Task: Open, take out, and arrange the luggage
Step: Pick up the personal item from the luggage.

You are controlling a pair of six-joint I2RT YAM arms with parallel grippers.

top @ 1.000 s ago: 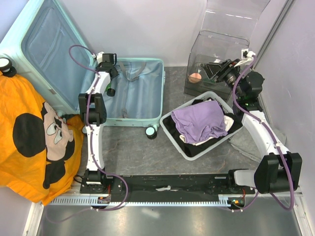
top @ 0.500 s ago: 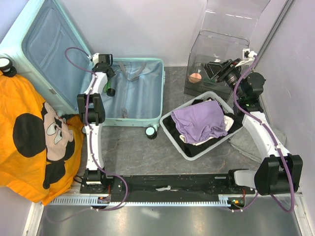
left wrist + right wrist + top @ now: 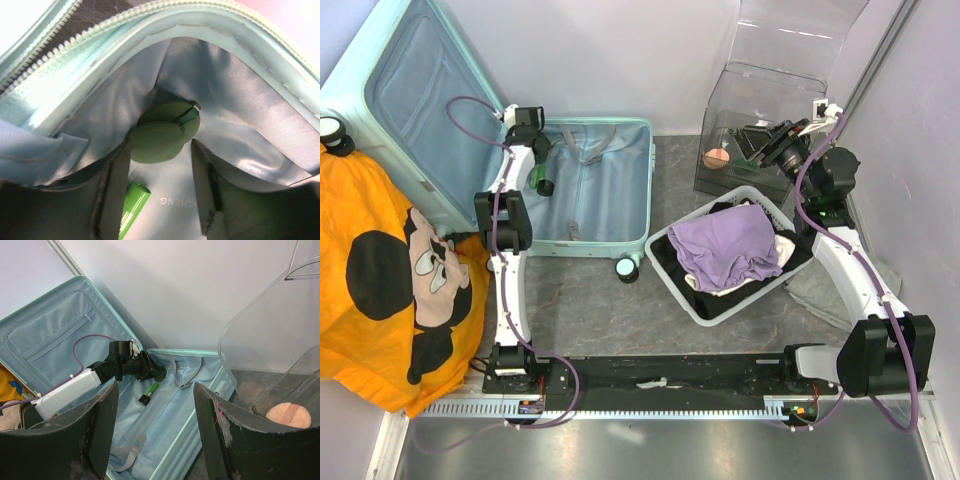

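**A:** What has the left gripper [image 3: 159, 145] got?

**B:** Its jaws stand partway apart around a dark green round thing [image 3: 162, 132] lying in a corner of the lining. The thing's edges meet both fingers [image 3: 112, 190]. Whether they pinch it or only straddle it, I cannot tell.

**A:** Why come at it that way?

**B:** I judge it is because the piece is tucked where the fabric folds under the zipped rim. Reaching in nose-first puts one finger on either side of it. A green tube [image 3: 132, 207] lies just beside the left finger, untouched.

**A:** And the luggage [image 3: 420, 95] itself?

**B:** It is at the far left of the table and already open. The base lies flat and the lid is propped up to the left, beside an orange cloth [image 3: 380, 290] with a cartoon mouse on it. That leaves the base free for the arm to reach into. So opening looks done, and taking out is the step in hand.

**A:** The right gripper [image 3: 155, 387]?

**B:** Partly open and empty, held high by the clear box [image 3: 760, 90], which has a peach round thing [image 3: 286, 415] inside. I would guess it is parked there so as not to crowd the left arm.

**A:** What lies between the two?

**B:** A white mesh basket [image 3: 672, 275] with a purple garment [image 3: 725, 245] heaped in it. It sits just right of the luggage, near one wheel.
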